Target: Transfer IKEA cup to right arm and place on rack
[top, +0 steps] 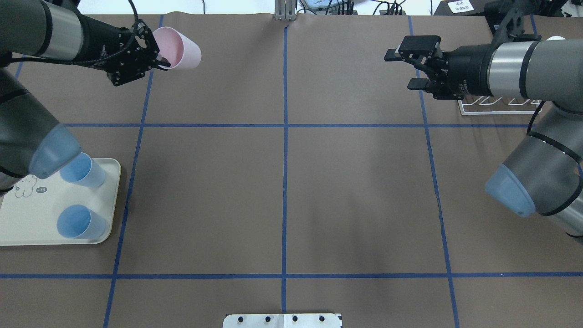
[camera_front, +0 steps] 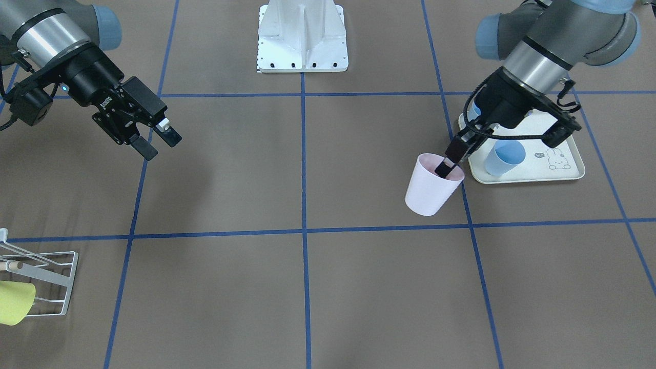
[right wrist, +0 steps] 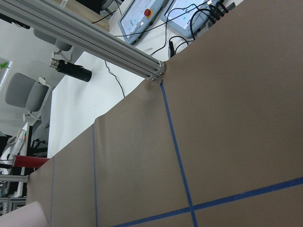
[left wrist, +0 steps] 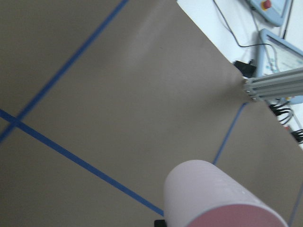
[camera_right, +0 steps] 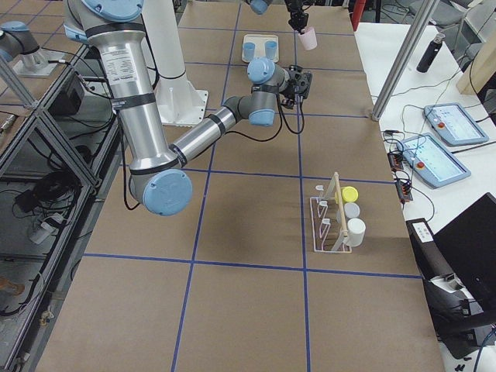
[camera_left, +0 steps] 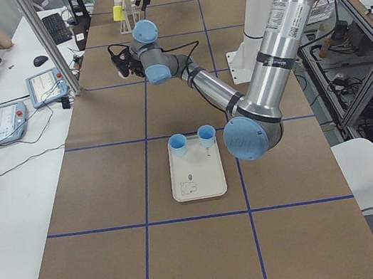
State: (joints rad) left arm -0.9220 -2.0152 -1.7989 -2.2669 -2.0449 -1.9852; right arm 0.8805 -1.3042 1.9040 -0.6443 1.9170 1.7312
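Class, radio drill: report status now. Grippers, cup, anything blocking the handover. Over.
Left gripper shut on pink cup, at its rim. Cup aloft, tilted. Right gripper open, empty, well apart. Nothing between them.

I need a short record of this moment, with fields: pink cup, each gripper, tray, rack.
pink cup: tilted, off the table, gripped at its rim
left gripper: shut on the pink cup
right gripper: open, empty, apart from the cup
tray: two blue cups stand on it
rack: holds a yellow cup; pink cup not yet there
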